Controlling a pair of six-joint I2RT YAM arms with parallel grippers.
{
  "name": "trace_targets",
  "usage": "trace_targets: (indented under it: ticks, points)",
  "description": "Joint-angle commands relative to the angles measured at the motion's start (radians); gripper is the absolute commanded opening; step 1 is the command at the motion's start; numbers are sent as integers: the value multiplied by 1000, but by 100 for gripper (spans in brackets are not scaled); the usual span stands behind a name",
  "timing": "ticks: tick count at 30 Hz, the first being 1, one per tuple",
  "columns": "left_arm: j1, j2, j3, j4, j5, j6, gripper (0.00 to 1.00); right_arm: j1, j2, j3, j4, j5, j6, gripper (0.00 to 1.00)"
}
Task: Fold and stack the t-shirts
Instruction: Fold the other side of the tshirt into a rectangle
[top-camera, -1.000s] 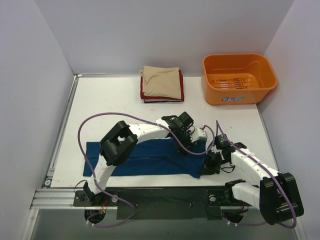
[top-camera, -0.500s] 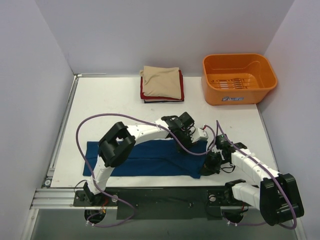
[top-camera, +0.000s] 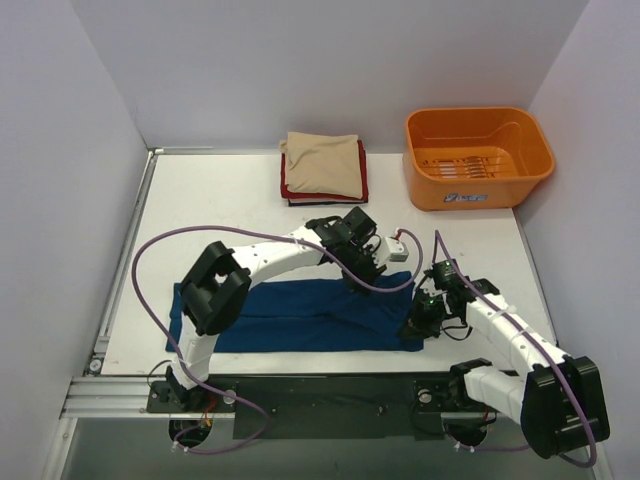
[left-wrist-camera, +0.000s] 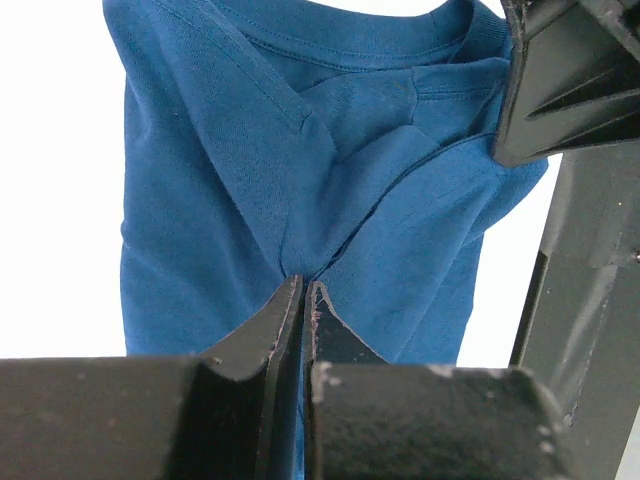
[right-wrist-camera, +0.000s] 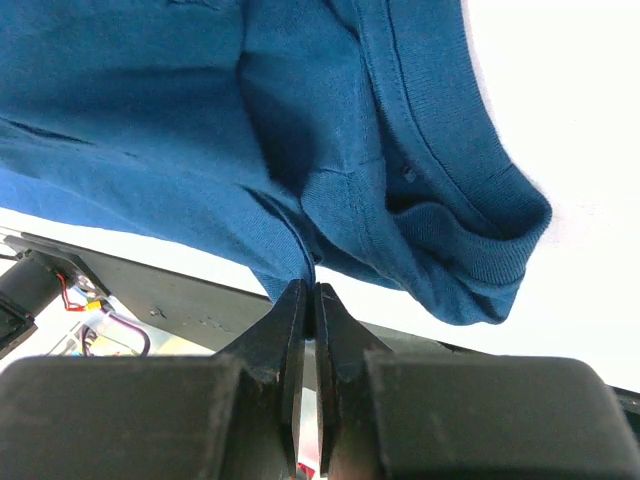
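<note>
A dark blue t-shirt (top-camera: 290, 315) lies stretched along the table's front, its print not showing. My left gripper (top-camera: 366, 277) is shut on a fold of it at its far right edge; the left wrist view shows the blue cloth (left-wrist-camera: 220, 180) pinched between the tips of that gripper (left-wrist-camera: 303, 284). My right gripper (top-camera: 416, 327) is shut on the shirt's near right corner, and in the right wrist view the cloth (right-wrist-camera: 150, 120) and its collar hang from the tips of that gripper (right-wrist-camera: 308, 288). Folded t-shirts (top-camera: 323, 168) are stacked at the back, beige over red over dark.
An orange plastic tub (top-camera: 477, 157) stands at the back right. The white table (top-camera: 220, 210) meets a metal rail on its left and a black base strip at the front. Purple cables loop over both arms. A black arm part (left-wrist-camera: 565, 80) fills the left wrist view's upper right.
My left gripper has shut on the shirt's far right edge and lifted. The shirt's right end has bunched up. The right gripper stays shut and has lifted slightly.
</note>
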Motion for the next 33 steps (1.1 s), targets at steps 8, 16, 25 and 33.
trace_targets:
  ticks: [8,16,25,33]
  points:
    - [-29,22,16,-69,140,36,24,-8,-16,17,-89,-23,-31,0]
    - [-28,11,-17,-117,134,64,38,-8,-23,-2,-94,-34,-39,0]
    - [-37,-46,-18,-239,362,265,47,-8,-19,0,-95,-39,-47,0]
    - [-41,-32,-37,-82,108,207,47,-8,-26,0,-94,-39,-47,0]
